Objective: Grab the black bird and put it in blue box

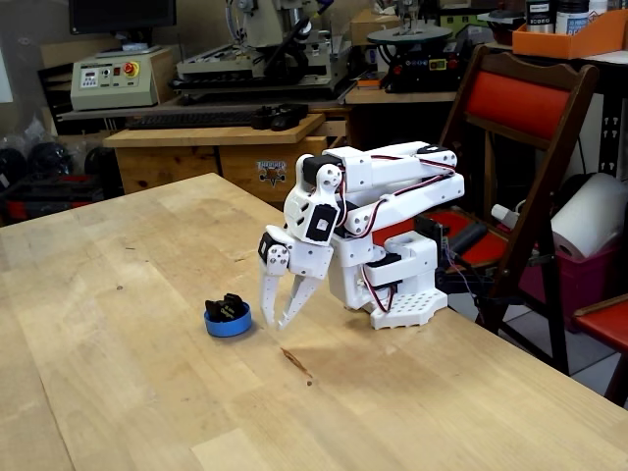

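The black bird (230, 309) lies inside the blue box (227, 323), a small round blue dish on the wooden table in the fixed view. My white gripper (277, 321) hangs just to the right of the dish, fingers pointing down with their tips near the tabletop. The jaws stand apart and hold nothing. The gripper does not touch the dish or the bird.
The arm's white base (397, 294) stands near the table's right edge (510, 343). A dark knot mark (296, 363) is in the wood in front of the gripper. A red folding chair (520, 157) and a paper towel roll (589, 216) stand beyond the edge.
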